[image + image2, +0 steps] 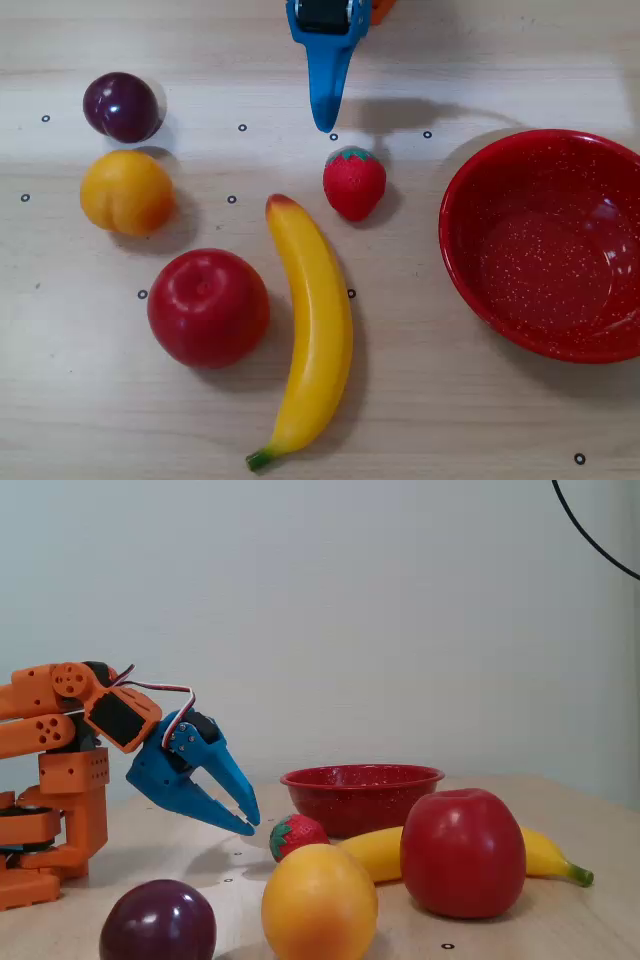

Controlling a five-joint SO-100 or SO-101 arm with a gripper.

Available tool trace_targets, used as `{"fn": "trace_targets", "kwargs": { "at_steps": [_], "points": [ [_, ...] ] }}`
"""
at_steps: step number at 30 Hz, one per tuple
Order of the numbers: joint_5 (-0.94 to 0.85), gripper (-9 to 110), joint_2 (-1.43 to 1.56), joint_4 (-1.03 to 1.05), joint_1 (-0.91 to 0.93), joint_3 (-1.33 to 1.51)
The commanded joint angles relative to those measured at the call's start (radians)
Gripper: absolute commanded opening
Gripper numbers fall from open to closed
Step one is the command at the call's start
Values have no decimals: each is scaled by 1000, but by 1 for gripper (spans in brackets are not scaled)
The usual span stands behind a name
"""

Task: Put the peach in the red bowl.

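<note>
My fingers (243, 818) are slightly spread, a narrow gap showing between the two blue tips in the fixed view, and they pinch nothing. They hang in the air above the desk (430, 400), pointing down and forward. In the overhead view my fingers (325, 122) show as one blue wedge at the far edge, its tip just beyond the strawberry (354, 183) and apart from it.

The peach (127, 192) sits on the desk at the left of the overhead view, well apart from my tips. The dark plum (122, 106) lies just beyond it, the red apple (208, 307) nearer and to its right. The banana (312, 360) runs between that group and the red bowl (470, 260), which stands empty at the far right.

I judge the peach to be light, hollow plastic: stiff, smooth and likely slippery, so it could squirt out of a shallow pinch. I would spread wide and close across its middle, at the broadest part, coming from above where the plum and apple leave room. In the fixed view the peach (319, 903) stands close to the camera.
</note>
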Motion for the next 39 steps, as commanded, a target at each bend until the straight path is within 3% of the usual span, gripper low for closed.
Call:
{"fn": "trace_targets", "kwargs": {
  "at_steps": [1, 15, 24, 39],
  "points": [
    [11, 0, 17, -2, 23, 8],
    [32, 0, -26, 0, 32, -29],
    [61, 0, -367, 26, -2, -393],
    [206, 0, -991, 380, -210, -1114]
  ]
}}
